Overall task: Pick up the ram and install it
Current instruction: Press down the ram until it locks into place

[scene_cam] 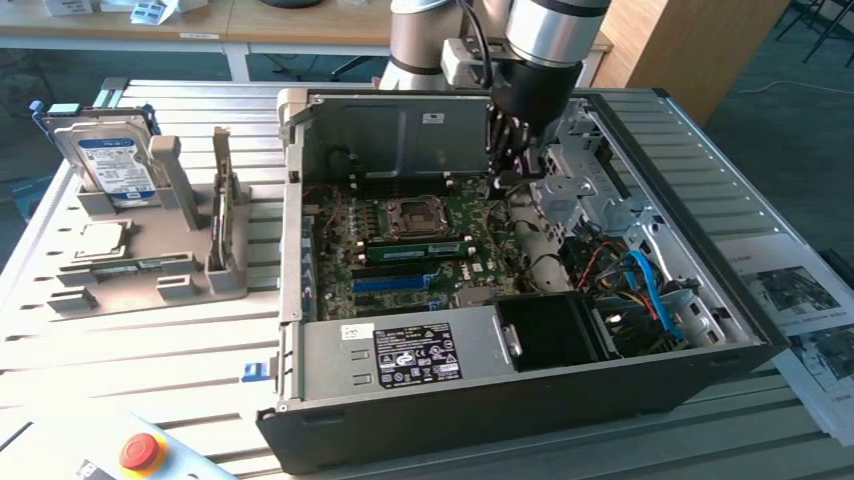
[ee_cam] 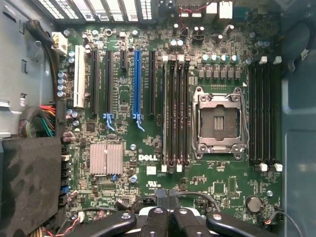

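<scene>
**Gripper shut and empty over the board; ram on edge in a slot**

From my station I see the gripper (ee_cam: 168, 207) with its two fingers pressed together and nothing between them. It touches nothing. It hangs above the motherboard (ee_cam: 232, 185) inside the open case (scene_cam: 534, 400), toward the back wall and past the processor socket (ee_cam: 219, 123).

In the exterior view the gripper (scene_cam: 511, 183) is well apart from the ram (scene_cam: 414, 247). The ram stands on edge in the board, between the processor socket (scene_cam: 407, 213) and the blue slot (scene_cam: 394, 283). Its long axis runs across that view, parallel to the blue slot, and its end on the exterior view's right sits slightly higher in the picture. It looks like a long, thin green strip with a paler upper edge. I can make out a pale label on its face.
</scene>
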### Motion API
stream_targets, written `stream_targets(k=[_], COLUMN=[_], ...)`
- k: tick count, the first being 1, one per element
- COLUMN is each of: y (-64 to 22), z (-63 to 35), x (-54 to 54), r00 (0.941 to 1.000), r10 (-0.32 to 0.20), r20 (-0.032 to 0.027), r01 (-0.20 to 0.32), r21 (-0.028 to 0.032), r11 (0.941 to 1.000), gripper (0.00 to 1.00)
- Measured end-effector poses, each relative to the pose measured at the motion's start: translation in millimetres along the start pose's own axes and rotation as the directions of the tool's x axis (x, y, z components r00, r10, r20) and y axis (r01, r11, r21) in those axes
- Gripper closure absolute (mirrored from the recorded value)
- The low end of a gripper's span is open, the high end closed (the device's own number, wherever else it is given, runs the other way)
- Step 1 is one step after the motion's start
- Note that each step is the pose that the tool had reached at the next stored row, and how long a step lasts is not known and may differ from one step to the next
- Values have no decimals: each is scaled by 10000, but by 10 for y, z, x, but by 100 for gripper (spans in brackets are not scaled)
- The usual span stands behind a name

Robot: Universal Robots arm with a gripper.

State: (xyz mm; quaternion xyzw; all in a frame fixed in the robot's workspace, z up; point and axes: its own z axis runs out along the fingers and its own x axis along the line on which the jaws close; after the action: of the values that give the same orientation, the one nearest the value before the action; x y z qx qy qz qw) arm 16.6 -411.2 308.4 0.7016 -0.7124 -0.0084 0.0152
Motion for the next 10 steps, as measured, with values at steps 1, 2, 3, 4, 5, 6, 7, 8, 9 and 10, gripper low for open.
stream_targets(k=[1,2,3,4,5,6,7,8,9,10], y=[0,-1,-1,-2,-2,-2,-3,-3,-4,-5], z=[11,24,35,48,63,77,91,105,120,136], x=[0,0,0,-1,-1,-1,-1,-1,-1,-1], r00=[10000,10000,10000,10000,10000,10000,10000,10000,10000,10000], r10=[0,0,0,0,0,0,0,0,-1,0], r20=[0,0,0,1,0,0,0,-1,-1,-1], r01=[0,0,0,0,0,0,0,0,1,0], r21=[0,0,0,0,0,0,0,0,0,0], r11=[10000,10000,10000,10000,10000,10000,10000,10000,10000,10000], gripper=[90,90,90,90,90,90,90,90,90,90])
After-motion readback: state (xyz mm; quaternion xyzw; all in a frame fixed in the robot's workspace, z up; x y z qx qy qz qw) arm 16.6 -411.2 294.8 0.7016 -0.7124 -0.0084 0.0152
